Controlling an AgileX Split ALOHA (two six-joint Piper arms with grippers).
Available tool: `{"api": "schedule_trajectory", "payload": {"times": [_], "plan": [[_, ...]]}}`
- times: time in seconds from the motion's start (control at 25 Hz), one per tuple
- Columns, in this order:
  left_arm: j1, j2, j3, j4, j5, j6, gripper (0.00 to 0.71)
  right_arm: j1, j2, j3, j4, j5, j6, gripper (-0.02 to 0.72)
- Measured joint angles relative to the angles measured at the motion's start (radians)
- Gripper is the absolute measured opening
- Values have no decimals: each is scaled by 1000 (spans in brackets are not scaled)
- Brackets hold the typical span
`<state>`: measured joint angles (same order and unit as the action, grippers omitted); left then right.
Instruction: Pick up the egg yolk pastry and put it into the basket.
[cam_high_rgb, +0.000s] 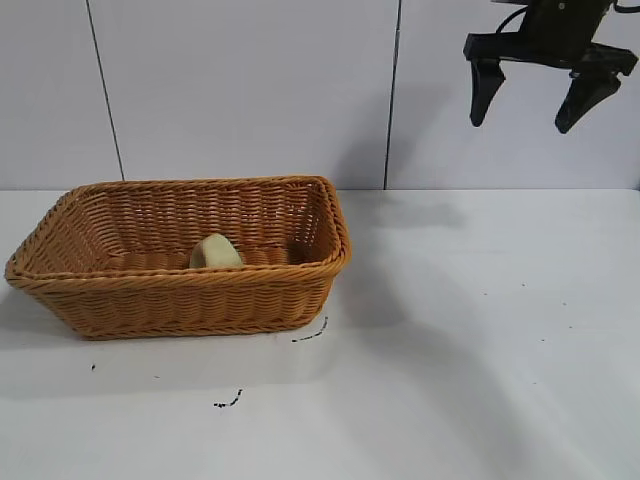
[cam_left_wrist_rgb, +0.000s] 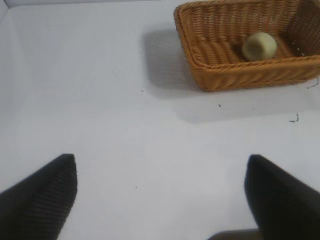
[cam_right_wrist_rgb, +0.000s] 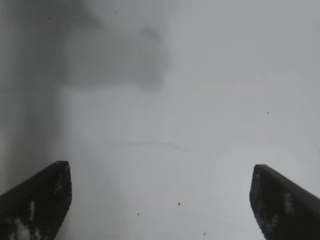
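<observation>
The pale yellow-green egg yolk pastry (cam_high_rgb: 215, 252) lies inside the orange-brown wicker basket (cam_high_rgb: 180, 290) at the table's left, near the basket's front wall. Both also show in the left wrist view: the pastry (cam_left_wrist_rgb: 259, 46) in the basket (cam_left_wrist_rgb: 240, 75). My right gripper (cam_high_rgb: 528, 112) hangs open and empty high above the table at the far right, well away from the basket. In its wrist view the right gripper (cam_right_wrist_rgb: 160, 200) shows only bare table between its fingers. My left gripper (cam_left_wrist_rgb: 160, 195) is open and empty over bare table, far from the basket; it is out of the exterior view.
The white table (cam_high_rgb: 480, 330) carries a few small dark specks (cam_high_rgb: 228, 402) in front of the basket. A white panelled wall (cam_high_rgb: 250, 90) stands behind the table.
</observation>
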<state>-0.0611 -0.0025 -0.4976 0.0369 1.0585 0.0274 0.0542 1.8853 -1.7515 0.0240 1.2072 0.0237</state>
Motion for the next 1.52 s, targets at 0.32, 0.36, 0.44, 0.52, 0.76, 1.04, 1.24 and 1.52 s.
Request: {"api": "schedule_trajectory", "payload": {"times": [0.32, 0.36, 0.44, 0.52, 0.76, 1.04, 1.24, 1.52], "plan": [[0, 0, 0, 0, 0, 0, 693, 0, -478, 490, -3, 0, -5, 695], [0, 0, 0, 0, 0, 0, 693, 0, -543, 555, -4, 1, -6, 695], [0, 0, 0, 0, 0, 0, 693, 0, -663, 671, -6, 2, -6, 695], [0, 0, 0, 0, 0, 0, 693, 0, -727, 732, -7, 3, -6, 695], [0, 0, 0, 0, 0, 0, 693, 0, -1196, 1079, -16, -44, -6, 696], [0, 0, 0, 0, 0, 0, 693, 0, -1623, 1241, -1, -159, -6, 696], [0, 0, 0, 0, 0, 0, 693, 0, -1758, 1261, 5, -179, -5, 696], [0, 0, 0, 0, 0, 0, 693, 0, -1869, 1262, 5, -182, -3, 696]]}}
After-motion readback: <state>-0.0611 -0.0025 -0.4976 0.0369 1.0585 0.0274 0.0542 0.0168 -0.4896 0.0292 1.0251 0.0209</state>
